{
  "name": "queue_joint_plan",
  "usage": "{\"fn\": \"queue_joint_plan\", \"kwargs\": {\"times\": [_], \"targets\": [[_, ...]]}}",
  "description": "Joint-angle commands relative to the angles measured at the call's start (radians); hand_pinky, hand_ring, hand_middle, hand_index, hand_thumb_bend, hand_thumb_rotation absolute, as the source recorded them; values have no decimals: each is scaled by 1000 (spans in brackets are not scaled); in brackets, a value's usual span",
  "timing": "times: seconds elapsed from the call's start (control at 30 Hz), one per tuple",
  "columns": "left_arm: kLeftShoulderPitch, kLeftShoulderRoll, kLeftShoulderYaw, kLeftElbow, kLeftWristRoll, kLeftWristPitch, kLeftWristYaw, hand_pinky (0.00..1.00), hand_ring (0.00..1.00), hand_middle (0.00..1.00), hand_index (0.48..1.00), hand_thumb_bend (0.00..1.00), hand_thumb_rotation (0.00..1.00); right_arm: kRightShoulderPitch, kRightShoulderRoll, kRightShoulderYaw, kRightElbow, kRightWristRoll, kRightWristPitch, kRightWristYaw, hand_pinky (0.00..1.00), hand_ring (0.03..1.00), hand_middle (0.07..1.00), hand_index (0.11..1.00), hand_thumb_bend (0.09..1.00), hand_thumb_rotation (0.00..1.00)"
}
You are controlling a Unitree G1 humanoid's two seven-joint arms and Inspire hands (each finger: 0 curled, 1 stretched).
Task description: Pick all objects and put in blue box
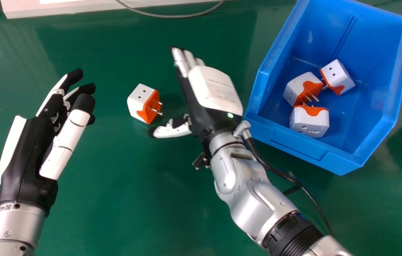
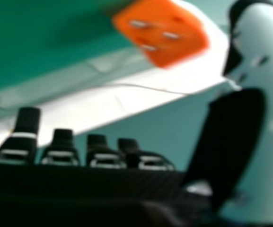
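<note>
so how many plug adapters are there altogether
4: one adapter on the green table between the left hand and right hand, three adapters in the blue box.

From my seat at the controls, I'd call this a lab or workshop, though I can't tell which: I see a smooth green table (image 1: 115,199), an open blue plastic box (image 1: 293,144) on the right, and a thin grey cable (image 1: 172,16) by a white slab (image 1: 23,10) at the far side.

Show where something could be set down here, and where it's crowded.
Bare green table lies between the left forearm and right forearm, and between the lone adapter and grey cable. Crowded: around the three adapters inside the blue box.
</note>
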Motion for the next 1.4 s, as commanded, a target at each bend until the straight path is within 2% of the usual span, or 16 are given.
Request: {"fn": "queue_joint_plan", "kwargs": {"times": [0.0,0.13,0.33,0.63,0.87,1.07,1.37], "targets": [[1,-6,-4,-42,-7,6,7,809,870,877,915,711,847,-86,159,-17,-2,41,24,-27,864,990,1000,993,630,266],[1,-7,-7,-58,-8,21,7,815,873,879,916,718,849,-79,171,-17,-21,93,63,-7,891,998,1000,999,610,290],[-6,-2,-11,-61,-1,30,7,816,873,880,917,718,850,-67,162,4,-49,141,88,6,899,1000,1000,1000,603,297],[-11,1,-13,-63,2,41,8,820,876,881,917,734,854,-83,138,38,-53,166,109,23,910,1000,1000,1000,597,300],[-9,0,-17,-65,10,41,11,817,874,880,918,741,854,-81,131,65,-80,161,127,31,913,1000,1000,1000,596,301],[-4,-1,-20,-73,12,43,14,815,873,879,917,753,855,-88,129,88,-88,156,129,39,910,1000,1000,1000,596,301],[3,-5,-29,-84,17,43,24,816,874,880,915,748,855,-121,119,121,-58,152,80,56,893,999,1000,1000,597,321]]}}
